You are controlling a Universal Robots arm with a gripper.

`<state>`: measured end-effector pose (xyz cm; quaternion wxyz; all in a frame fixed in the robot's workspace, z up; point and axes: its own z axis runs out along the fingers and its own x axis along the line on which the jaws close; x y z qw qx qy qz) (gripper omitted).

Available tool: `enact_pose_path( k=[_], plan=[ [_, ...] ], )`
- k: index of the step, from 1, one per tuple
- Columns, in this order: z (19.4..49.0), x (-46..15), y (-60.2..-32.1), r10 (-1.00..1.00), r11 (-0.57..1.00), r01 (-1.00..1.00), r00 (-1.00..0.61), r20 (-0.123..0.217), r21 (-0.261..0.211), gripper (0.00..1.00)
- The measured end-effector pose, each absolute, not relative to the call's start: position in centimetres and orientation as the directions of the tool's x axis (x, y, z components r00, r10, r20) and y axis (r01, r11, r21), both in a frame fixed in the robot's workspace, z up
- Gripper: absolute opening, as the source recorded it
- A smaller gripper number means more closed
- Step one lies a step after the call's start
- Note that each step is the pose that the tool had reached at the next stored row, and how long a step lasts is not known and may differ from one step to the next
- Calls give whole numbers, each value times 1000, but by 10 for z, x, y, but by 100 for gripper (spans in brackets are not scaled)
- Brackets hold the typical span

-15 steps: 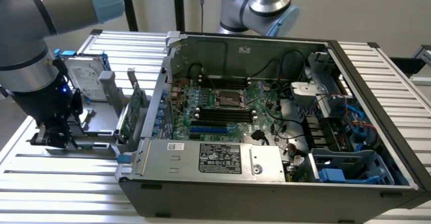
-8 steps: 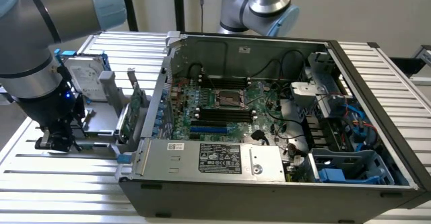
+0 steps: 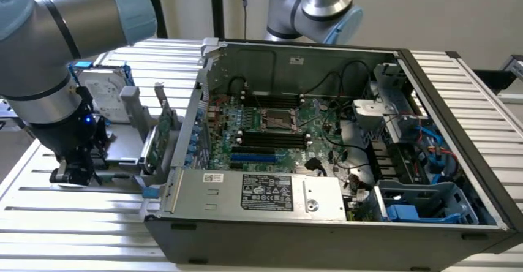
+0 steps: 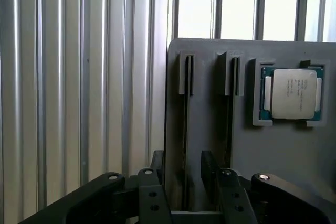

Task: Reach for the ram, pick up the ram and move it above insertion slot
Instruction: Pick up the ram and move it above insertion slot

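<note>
Slatted table (image 4: 79, 103): ram (image 4: 186, 124) between gripper (image 4: 182, 158) fingers (image 4: 208, 166).

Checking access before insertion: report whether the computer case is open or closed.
Open. The computer case has no side cover, and the motherboard inside lies exposed.

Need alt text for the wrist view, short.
The black gripper hangs open, its fingers either side of one narrow slot in a grey moulded holder. A silver-lidded square processor chip sits in the holder's recess; a ribbed aluminium table lies beneath.
</note>
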<state>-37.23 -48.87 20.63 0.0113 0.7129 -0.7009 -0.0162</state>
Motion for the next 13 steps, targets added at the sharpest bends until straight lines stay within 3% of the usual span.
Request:
enact_pose_path(
  k=[13],
  plan=[
    [199, -373, -483, -1000, -17, -999, 17, -8, 39, 42]
  ],
)
